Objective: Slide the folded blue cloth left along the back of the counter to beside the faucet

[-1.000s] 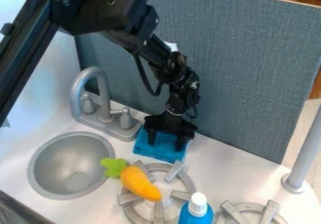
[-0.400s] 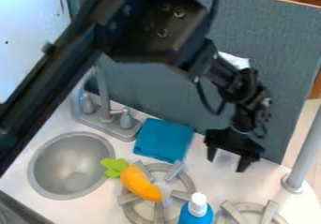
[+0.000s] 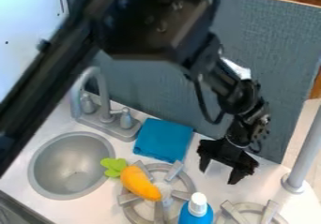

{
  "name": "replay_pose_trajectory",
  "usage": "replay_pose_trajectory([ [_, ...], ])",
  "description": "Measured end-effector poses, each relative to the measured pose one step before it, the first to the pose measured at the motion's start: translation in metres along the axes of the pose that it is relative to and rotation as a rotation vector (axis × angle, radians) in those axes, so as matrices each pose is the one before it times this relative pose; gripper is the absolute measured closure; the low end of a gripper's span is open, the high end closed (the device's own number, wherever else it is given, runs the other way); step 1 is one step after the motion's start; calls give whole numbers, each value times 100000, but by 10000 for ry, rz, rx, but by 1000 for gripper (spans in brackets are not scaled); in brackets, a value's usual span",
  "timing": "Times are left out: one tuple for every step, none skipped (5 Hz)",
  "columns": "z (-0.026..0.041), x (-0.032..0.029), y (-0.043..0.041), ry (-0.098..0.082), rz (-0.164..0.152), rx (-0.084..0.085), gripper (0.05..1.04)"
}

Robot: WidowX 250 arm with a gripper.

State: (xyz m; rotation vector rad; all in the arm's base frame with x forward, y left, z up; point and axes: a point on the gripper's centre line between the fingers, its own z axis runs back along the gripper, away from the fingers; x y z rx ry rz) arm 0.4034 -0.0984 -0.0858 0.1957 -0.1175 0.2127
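While blue cloth (image 3: 164,140) lies nr. sink (image 3: 71,167), end effector (image 3: 218,175) hangs wide over counter (image 3: 266,185), w/ white-capped blue bottle (image 3: 197,210) & orange toy veg. (image 3: 139,182) nearby.

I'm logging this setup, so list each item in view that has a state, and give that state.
Claw: open, over the counter, nothing between its fingers.
Blue cloth: folded, lying flat.
Toy carrot: lying on its side, partly over the burner grate.
Blue bottle: upright, white top on.
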Motion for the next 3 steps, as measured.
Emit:
replay_pose_trajectory([
  [1874, 1321, 4345, -332, 1217, 101, 83],
  [-1049, 461, 2873, 237, 900, 194, 83],
  [546, 1684, 363, -165, 329, -192, 83],
])
